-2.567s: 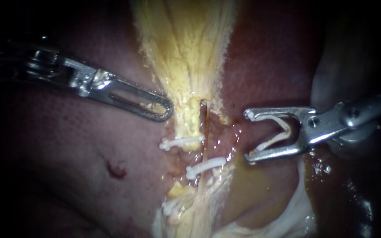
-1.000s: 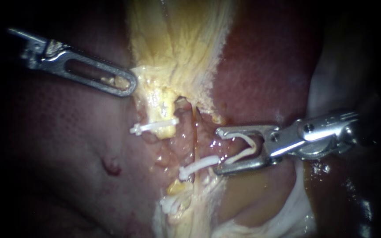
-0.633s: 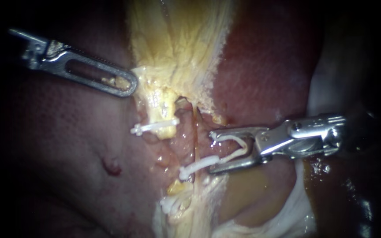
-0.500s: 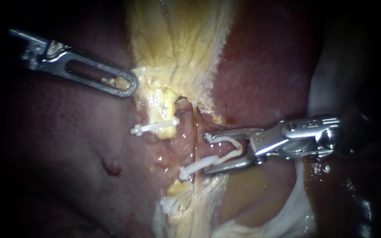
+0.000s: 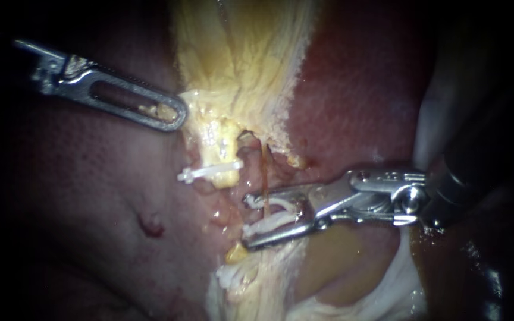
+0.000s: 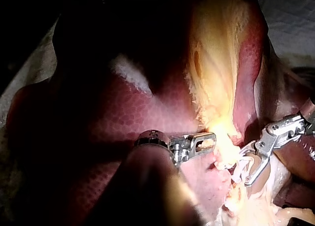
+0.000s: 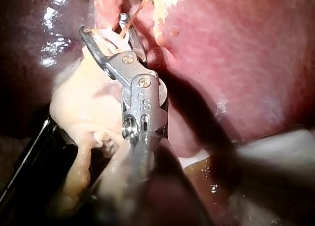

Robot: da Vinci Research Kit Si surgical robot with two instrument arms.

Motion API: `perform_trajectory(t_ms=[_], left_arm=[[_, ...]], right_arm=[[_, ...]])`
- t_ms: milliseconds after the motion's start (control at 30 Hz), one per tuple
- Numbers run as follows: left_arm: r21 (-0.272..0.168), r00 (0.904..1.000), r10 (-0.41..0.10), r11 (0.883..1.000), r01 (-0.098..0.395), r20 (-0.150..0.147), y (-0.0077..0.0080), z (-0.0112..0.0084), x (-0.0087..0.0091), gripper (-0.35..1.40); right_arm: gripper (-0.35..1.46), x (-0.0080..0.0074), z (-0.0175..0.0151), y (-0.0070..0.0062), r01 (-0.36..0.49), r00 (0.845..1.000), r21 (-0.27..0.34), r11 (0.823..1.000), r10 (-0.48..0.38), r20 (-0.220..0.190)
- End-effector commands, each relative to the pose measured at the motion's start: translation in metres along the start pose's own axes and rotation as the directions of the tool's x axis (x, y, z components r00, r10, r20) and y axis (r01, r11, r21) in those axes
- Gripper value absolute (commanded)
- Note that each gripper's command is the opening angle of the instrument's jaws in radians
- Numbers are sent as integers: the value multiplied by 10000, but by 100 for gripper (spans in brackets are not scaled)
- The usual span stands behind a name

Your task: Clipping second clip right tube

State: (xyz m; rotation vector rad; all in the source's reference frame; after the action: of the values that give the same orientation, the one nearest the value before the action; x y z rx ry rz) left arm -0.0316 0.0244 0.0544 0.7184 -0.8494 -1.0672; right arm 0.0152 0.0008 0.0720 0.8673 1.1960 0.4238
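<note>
Nearest to me, my right instrument [image 5: 247, 221] reaches in from the right. Its jaws are drawn to a narrow wedge and carry a white clip [image 5: 276, 205] between them. The right tube [image 5: 264, 172], a thin brownish strand, runs down into that wedge close to the jaw tips, so the jaws and clip sit on either side of it. A second clip [image 5: 263, 227] lies just inside the lower jaw; I cannot tell where it ends and the carried clip's lower leg begins. From the right wrist camera the jaws [image 7: 106, 28] show the same narrow gap, with pale strands and the thin tube in it. Below the jaws a further clip [image 5: 233, 276] sits in pale tissue. Slightly farther back, another clip [image 5: 210, 172] crosses the thicker yellow tube [image 5: 218, 142] to the left. Beyond that, my left instrument [image 5: 172, 116] comes from the upper left. Its slotted jaws are closed on the edge of the yellow tissue [image 5: 239, 59], and bits of it show in the slot. The left wrist camera shows that tip [image 6: 207, 140] meeting the same tissue. Behind everything lies the dark red liver [image 5: 358, 89].
</note>
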Motion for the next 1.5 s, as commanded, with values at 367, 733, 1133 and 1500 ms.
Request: perform_trajectory(t_ms=[367,733,1133,1500], left_arm=[[1,10000,1,10000,-1,0,1,0,0,-35],[3,10000,2,10000,-2,-2,2,0,0,-35],[3,10000,2,10000,-2,-2,3,0,0,-35],[2,10000,2,10000,-2,-1,4,0,-1,-35]], right_arm=[[50,6,-3,-10,-173,9983,452,9988,197,-545],[49,15,2,-38,-339,9955,1533,9876,470,-826],[48,21,7,-53,-375,9948,2099,9770,565,-853],[24,23,-12,-45,-432,9938,2021,9784,629,-918]])
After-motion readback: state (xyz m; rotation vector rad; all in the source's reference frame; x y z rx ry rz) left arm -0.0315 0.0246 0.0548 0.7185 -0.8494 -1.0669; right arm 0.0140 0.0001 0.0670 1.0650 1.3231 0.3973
